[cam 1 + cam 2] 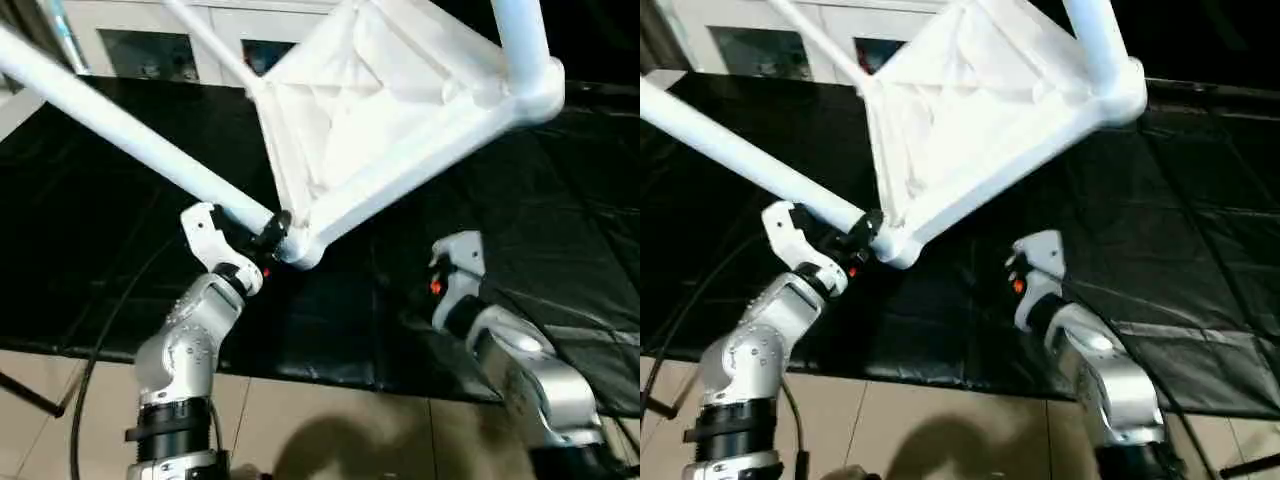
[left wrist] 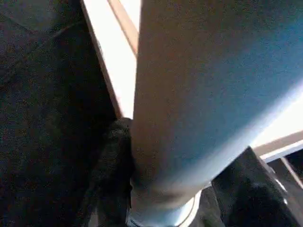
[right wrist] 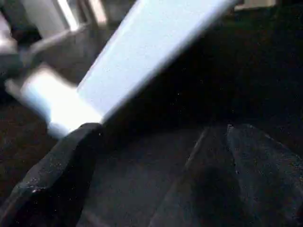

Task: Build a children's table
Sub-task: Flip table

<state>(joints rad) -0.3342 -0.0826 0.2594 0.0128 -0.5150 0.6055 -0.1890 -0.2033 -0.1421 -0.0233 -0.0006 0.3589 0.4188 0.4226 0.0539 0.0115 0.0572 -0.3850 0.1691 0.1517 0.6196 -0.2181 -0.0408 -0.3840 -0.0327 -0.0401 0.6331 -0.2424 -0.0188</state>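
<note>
- Head views: the children's table [image 1: 400, 120] hangs tilted above the black sheet [image 1: 560, 240]; the left gripper [image 1: 268, 236] clamps a leg [image 1: 120, 125] beside its corner socket
- Left wrist view: black fingers [image 2: 111, 165] hug that leg
- Right wrist view: the right gripper [image 3: 156, 165] gapes wide, empty

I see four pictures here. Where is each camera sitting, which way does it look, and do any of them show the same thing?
Left eye and right eye views: on the head, looking forward and down at the table top held tilted above black sheeting; both silver forearms show.
Left wrist view: on the left arm, looking along the left gripper clamped on a leg.
Right wrist view: on the right arm, looking past the open right gripper at the table's rim.
All share the white table.
</note>
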